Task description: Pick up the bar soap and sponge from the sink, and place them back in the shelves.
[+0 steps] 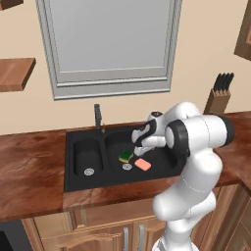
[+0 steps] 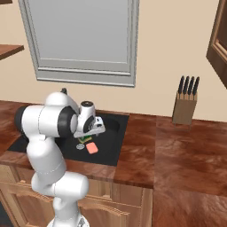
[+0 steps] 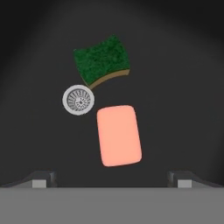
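The salmon-pink bar soap [image 3: 119, 135] lies flat on the floor of the black sink's [image 1: 73, 179] larger basin, just past my fingertips [image 3: 43, 179]. Beyond it sits the sponge [image 3: 101, 59], green scrub side up, beside the round silver drain [image 3: 78, 99]. My gripper [image 3: 112, 180] hangs open above the soap, pointing down into the basin, with nothing between its fingers. From the left base view, the gripper [image 1: 139, 150] hovers over the soap [image 1: 142, 164] and the sponge [image 1: 126, 156]. A brown wooden shelf [image 1: 14, 73] hangs on the wall at far left.
A dark faucet [image 1: 98, 117] rises behind the divider between the two basins. A knife block [image 1: 218, 95] stands on the wooden counter to the right. A grey window [image 1: 110, 44] fills the wall above the sink. Wooden cabinets sit below the counter.
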